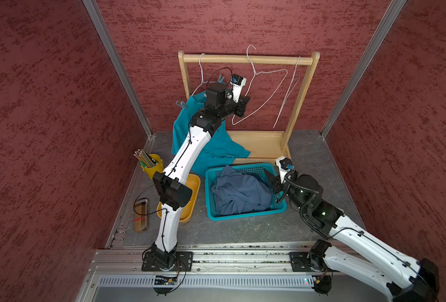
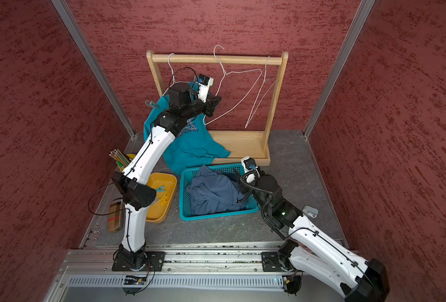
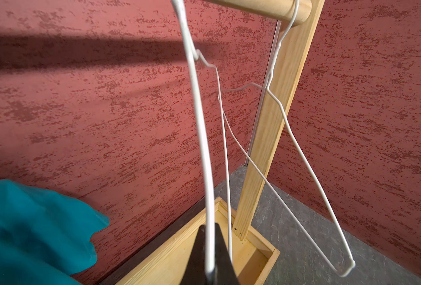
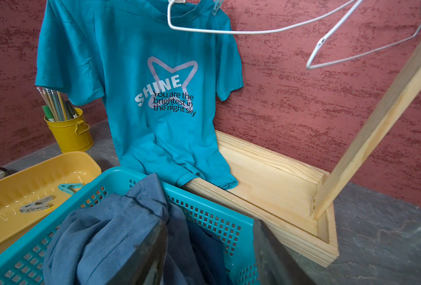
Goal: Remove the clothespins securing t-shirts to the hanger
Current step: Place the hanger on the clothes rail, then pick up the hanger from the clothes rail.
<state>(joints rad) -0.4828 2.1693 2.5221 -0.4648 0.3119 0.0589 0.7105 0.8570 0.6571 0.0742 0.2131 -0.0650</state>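
Wooden rack (image 1: 245, 59) stood at back; teal shirt (image 1: 211, 149) hung at its left end. Right tool (image 4: 210, 229) apart, low over basket (image 1: 245, 215), well away. Left tool (image 1: 243, 104) clamped on empty hanger (image 3: 203, 148) beside shirt. Teal clothespin (image 1: 220, 78) upright on shoulder, just behind left wrist; grey clothespin (image 1: 181, 104) further left. Left arm judged nearer to both

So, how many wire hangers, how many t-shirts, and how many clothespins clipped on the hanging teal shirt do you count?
Wire hangers: 3
T-shirts: 3, teal, slate blue, navy
Clothespins on the teal one: 2
Total: 8
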